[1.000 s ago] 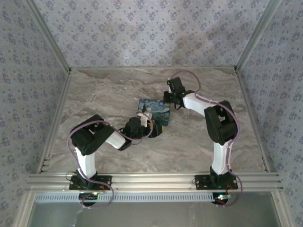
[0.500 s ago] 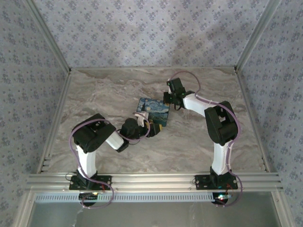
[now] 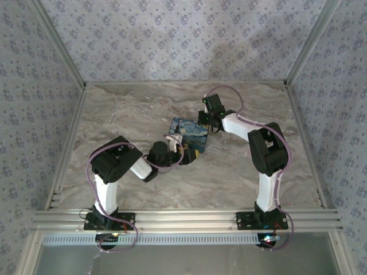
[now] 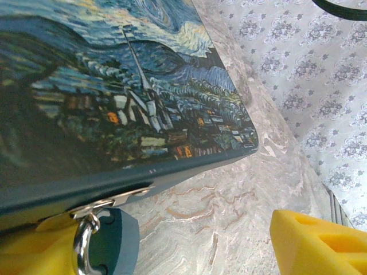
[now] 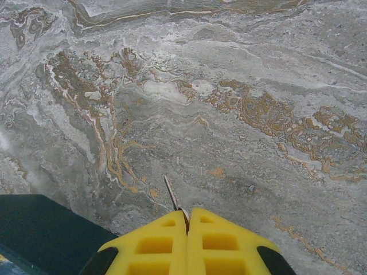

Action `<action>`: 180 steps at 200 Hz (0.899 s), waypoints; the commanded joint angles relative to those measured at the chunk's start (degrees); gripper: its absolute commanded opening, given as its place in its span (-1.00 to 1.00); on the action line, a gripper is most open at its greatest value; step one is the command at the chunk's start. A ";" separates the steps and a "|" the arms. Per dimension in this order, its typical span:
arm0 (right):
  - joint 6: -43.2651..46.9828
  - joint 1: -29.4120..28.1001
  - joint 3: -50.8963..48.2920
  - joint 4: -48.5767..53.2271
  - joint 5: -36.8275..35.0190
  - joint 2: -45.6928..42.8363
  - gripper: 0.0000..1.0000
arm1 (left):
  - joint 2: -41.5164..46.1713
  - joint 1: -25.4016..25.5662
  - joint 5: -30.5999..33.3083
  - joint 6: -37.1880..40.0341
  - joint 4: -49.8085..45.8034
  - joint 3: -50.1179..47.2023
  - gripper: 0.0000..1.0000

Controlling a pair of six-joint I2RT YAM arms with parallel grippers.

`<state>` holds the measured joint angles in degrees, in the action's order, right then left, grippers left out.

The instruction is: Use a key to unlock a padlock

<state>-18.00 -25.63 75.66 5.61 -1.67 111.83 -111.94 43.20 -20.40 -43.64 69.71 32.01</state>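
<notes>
In the left wrist view the small dark bluish-grey padlock (image 4: 112,243) hangs by its silver shackle (image 4: 84,245) from the metal hasp on the front edge of the blue night-sky box (image 4: 114,97). My left gripper (image 4: 172,243) is open. Its left yellow finger (image 4: 34,255) is right beside the padlock and the other finger (image 4: 321,243) is far off to the right. My right gripper (image 5: 187,216) is shut on the key (image 5: 172,195), whose thin blade sticks out over the marble. From above, the left gripper (image 3: 182,152) is at the box's (image 3: 190,132) near edge and the right gripper (image 3: 210,119) at its far right corner.
The marble table (image 3: 143,109) is enclosed by patterned walls and aluminium frame rails (image 3: 183,217) along the near edge. A dark corner of the box (image 5: 40,229) sits just left of my right gripper's fingers. Open tabletop lies behind and to the right of the box.
The left arm has shifted to the right along the box's near edge, and the box has turned and slid slightly to the right. The right arm has hardly moved.
</notes>
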 commanded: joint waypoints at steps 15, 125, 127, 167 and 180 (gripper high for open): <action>-0.95 -0.37 0.31 5.16 -0.02 -0.89 -1.00 | 0.54 -0.22 -1.18 0.31 1.18 -0.20 0.47; -2.89 4.54 -12.67 5.52 -4.62 -11.02 -1.00 | 1.69 -0.32 -1.39 1.24 -1.41 0.47 0.46; -2.98 4.47 -12.82 5.48 -4.58 -11.02 -1.00 | 1.65 -0.31 -1.37 1.20 -1.49 0.50 0.46; -4.22 1.97 -13.55 3.05 -2.12 -9.61 -1.00 | 1.56 -0.36 -1.47 1.64 -2.35 1.08 0.46; -4.31 1.23 -12.45 2.81 -1.52 -8.49 -1.00 | 1.47 -0.31 -1.39 1.95 -2.48 1.21 0.47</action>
<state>-20.75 -22.96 61.93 9.39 -4.67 102.24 -111.74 43.11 -20.45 -42.98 68.62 32.27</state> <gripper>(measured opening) 0.060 0.730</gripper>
